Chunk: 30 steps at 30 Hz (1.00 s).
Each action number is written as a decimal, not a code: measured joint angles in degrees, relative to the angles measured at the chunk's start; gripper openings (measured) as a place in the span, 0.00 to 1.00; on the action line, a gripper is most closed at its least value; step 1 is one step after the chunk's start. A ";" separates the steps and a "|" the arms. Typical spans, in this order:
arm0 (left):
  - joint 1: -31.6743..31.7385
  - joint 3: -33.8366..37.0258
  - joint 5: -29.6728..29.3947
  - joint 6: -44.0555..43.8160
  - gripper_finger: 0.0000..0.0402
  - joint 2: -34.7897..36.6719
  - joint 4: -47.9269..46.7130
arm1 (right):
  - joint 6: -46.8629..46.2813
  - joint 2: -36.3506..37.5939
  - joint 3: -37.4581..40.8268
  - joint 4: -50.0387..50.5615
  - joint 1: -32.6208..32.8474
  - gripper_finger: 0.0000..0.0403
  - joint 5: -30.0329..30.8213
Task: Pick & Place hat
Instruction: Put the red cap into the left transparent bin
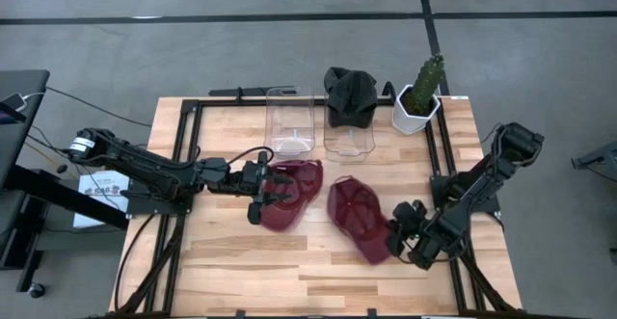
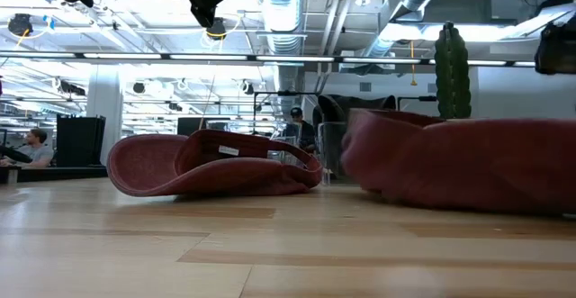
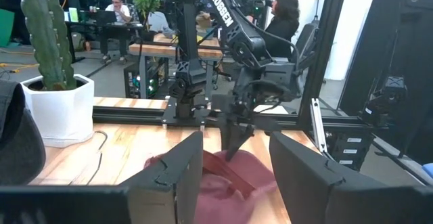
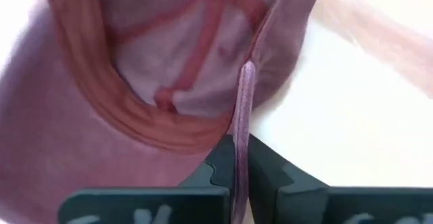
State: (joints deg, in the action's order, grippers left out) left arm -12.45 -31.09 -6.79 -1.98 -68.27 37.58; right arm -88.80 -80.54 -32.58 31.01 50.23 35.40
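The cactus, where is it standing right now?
In the high view the cactus stands in its white pot at the table's far right corner, just right of the dark hat sitting on a clear bin.

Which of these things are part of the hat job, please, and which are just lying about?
Part of the job:
- red hat, pinched by right gripper
- second red hat, at left gripper
- two clear bins
- dark hat

Lying about:
- potted cactus

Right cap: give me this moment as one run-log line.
right end effector: shut on right cap edge | left end effector: open over left cap | black cap: on bin
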 joint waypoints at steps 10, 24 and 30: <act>0.00 0.00 0.00 0.00 0.42 0.00 0.02 | 13.11 2.22 -2.44 -1.92 2.20 0.01 27.90; 0.00 0.02 -0.45 2.01 0.42 0.00 0.81 | 23.91 3.72 -2.54 -4.33 -6.68 0.01 31.90; 0.02 0.02 -12.96 3.43 0.42 -0.11 1.51 | 36.69 5.09 -2.54 -15.54 -9.82 0.01 24.80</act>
State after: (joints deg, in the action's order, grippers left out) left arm -12.43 -31.08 -19.75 1.45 -68.38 39.09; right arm -52.11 -75.45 -35.11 15.47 40.41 60.20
